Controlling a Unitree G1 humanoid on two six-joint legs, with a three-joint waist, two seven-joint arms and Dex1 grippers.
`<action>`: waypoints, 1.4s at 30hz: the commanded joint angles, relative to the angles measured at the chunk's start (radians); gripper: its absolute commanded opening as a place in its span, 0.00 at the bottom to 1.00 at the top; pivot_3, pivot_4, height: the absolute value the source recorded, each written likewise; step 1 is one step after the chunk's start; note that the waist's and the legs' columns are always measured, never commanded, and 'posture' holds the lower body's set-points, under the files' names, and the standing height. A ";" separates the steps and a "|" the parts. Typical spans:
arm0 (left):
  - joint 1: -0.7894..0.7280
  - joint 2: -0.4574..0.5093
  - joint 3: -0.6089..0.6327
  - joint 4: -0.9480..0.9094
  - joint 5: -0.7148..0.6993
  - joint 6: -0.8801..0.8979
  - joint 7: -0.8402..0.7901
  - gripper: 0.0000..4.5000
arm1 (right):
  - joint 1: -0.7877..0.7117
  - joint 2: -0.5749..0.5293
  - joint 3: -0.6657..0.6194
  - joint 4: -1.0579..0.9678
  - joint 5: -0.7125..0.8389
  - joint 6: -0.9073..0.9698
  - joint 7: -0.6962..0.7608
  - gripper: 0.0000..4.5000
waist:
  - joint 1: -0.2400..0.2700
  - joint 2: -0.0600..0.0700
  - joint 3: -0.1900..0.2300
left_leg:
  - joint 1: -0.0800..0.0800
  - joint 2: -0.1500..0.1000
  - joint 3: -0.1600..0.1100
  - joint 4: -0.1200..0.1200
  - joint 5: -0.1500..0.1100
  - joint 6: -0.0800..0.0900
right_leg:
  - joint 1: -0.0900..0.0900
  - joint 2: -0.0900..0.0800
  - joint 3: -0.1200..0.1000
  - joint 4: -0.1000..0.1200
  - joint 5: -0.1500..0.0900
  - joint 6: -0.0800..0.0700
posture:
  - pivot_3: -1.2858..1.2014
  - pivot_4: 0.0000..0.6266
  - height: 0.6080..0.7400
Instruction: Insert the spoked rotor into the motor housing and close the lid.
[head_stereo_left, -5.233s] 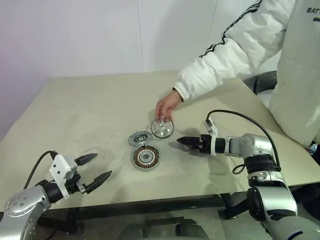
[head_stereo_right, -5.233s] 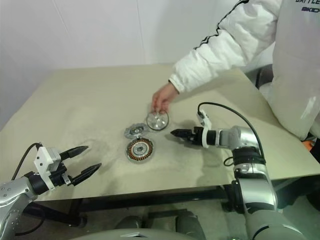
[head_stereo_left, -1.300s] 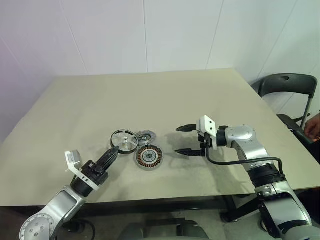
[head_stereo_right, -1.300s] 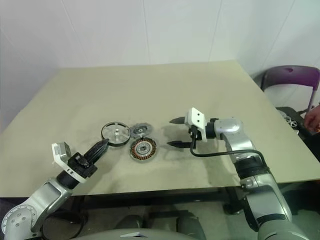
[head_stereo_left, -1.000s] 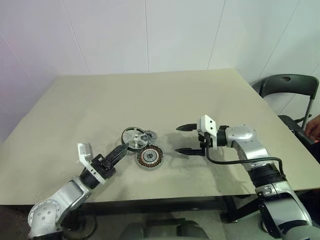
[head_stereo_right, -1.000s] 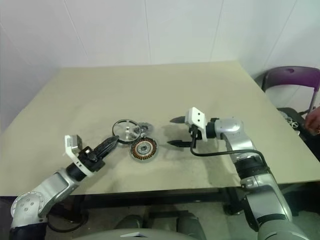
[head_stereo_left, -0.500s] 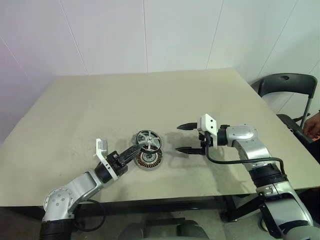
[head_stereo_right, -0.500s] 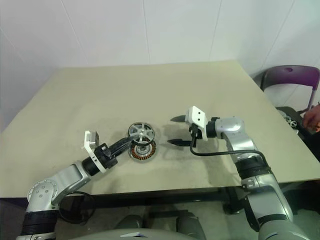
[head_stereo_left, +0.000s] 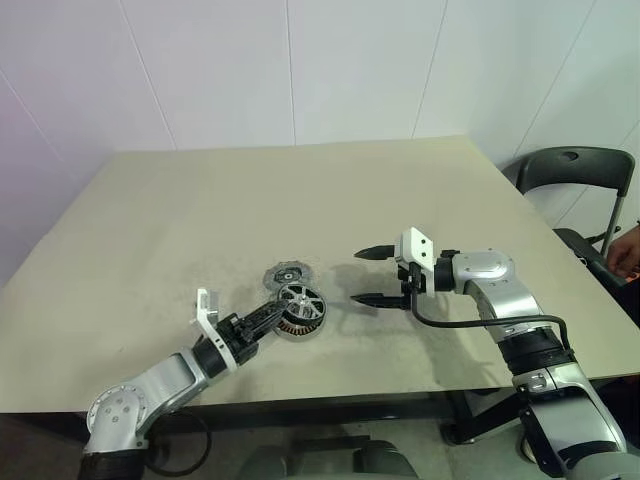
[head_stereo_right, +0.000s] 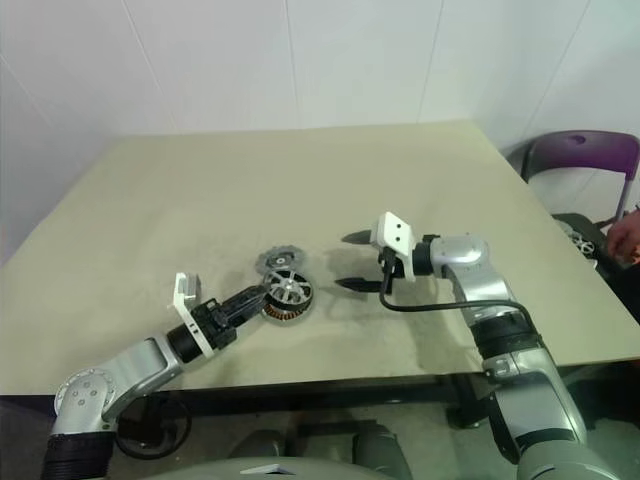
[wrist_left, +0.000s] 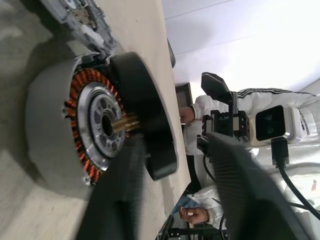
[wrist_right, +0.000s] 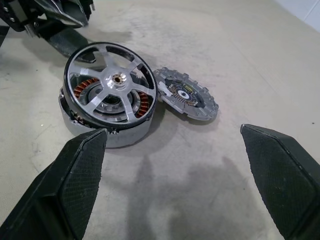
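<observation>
The motor housing (wrist_right: 95, 127), with its ring of copper windings, lies on the table. The rotor (wrist_right: 111, 81) rests on top of it, slightly tilted, silvery spoked face up. The lid (wrist_right: 187, 95), small and grey with an uneven outline, lies flat on the table just behind the housing. My left gripper (head_stereo_left: 275, 312) is at the housing's near-left side; its fingers (wrist_left: 120, 200) stand apart on either side of the rotor's dark rim (wrist_left: 145, 120), so it is open. To the right of the housing hovers my right gripper (head_stereo_left: 356, 277), open and holding nothing.
The beige table (head_stereo_left: 200, 200) stretches far back and to both sides of the parts. A dark chair (head_stereo_left: 575, 170) stands past the table's right edge. A person's hand (head_stereo_left: 628, 250) shows at the far right.
My left gripper carried the rotor to the right, lowered it onto the housing, and its fingers have parted. The lid now shows uncovered behind the housing. The right gripper rose a little.
</observation>
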 joint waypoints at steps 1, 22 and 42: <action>0.014 0.010 0.023 -0.057 -0.039 -0.012 0.009 0.81 | -0.007 -0.001 -0.021 -0.037 0.009 -0.007 -0.007 1.00 | -0.001 0.000 0.000 | 0.000 0.000 0.000 0.000 0.000 0.000 | 0.000 0.000 0.000 0.000 0.000 0.000 | 0.52 0.00 1.00; 0.214 0.364 0.202 -0.346 0.377 -0.221 -0.235 1.00 | -0.034 0.086 0.035 -0.052 0.030 0.100 0.018 0.91 | -0.005 0.000 0.001 | 0.001 0.000 0.003 -0.002 0.000 0.000 | 0.000 0.001 0.000 -0.001 0.000 -0.001 | 0.52 0.00 1.00; 0.267 0.335 0.264 -0.274 0.880 -0.570 -0.617 1.00 | -0.084 0.279 0.239 0.243 -0.184 0.002 -0.057 0.01 | -0.007 0.001 0.001 | 0.000 0.001 0.002 -0.003 0.000 0.000 | -0.002 0.000 0.000 -0.002 0.000 -0.001 | 0.52 0.00 1.00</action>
